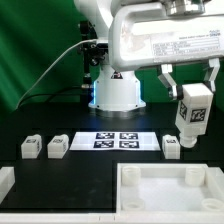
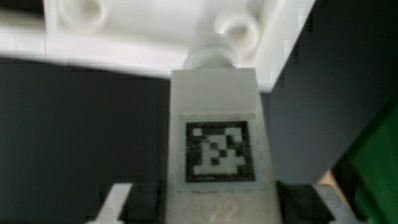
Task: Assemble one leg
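Running off the lower edge of the exterior view, the tray (image 1: 150,170) shows only its raised rim and part of its inside; its near side is cut off. A second white part (image 1: 5,184) at the exterior view's lower left is mostly out of frame, too little of it showing to tell what it is.

Behind the tray, on the black table (image 1: 85,160), a spare leg (image 1: 171,146) lies on its side towards the exterior view's right, and two more spare legs (image 1: 30,148) (image 1: 56,147) lie side by side at the left, well apart from it. The marker board (image 1: 117,141) lies flat between them.

Above the right spare leg and clear of the table, the gripper (image 1: 191,88) is clamped on the leg (image 1: 192,110), which hangs upright with its tag facing the camera.

In the wrist view the leg (image 2: 217,130) fills the middle, with its tag blurred. The fingers (image 2: 125,207) press both its sides at the frame's edge, largely cut off. Its far end overlaps the tray (image 2: 107,30) beside a round socket (image 2: 237,30); they do not touch.

Farthest back stands the arm's base (image 1: 117,92), its upper part hidden by the arm, against a green backdrop (image 1: 30,50)
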Tool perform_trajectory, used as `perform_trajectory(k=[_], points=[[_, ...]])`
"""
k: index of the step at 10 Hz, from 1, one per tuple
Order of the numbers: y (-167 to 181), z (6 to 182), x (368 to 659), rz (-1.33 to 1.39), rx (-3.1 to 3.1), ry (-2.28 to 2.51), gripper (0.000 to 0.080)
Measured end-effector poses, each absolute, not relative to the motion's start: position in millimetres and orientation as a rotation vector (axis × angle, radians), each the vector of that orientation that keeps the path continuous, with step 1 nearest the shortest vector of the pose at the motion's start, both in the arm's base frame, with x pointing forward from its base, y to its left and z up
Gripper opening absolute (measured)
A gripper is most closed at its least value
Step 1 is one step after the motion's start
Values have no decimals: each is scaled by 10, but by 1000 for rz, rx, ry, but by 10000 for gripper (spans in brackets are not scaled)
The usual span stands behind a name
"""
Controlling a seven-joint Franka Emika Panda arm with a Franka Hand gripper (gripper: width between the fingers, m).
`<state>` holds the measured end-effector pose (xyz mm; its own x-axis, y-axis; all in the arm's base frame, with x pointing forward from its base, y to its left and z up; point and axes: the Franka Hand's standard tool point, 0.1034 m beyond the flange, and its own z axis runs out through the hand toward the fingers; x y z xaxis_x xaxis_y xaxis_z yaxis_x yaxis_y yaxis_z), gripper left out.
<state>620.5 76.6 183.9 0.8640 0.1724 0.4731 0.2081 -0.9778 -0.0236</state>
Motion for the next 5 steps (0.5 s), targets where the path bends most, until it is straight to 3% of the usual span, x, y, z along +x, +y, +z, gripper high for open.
perform_trajectory(k=[2, 4, 5], points=[[648, 1827, 6190, -991, -2935, -312, 293], [654, 1744, 6160, -983, -2938, -312, 293], [733, 1615, 6142, -971, -2930, -312, 293]])
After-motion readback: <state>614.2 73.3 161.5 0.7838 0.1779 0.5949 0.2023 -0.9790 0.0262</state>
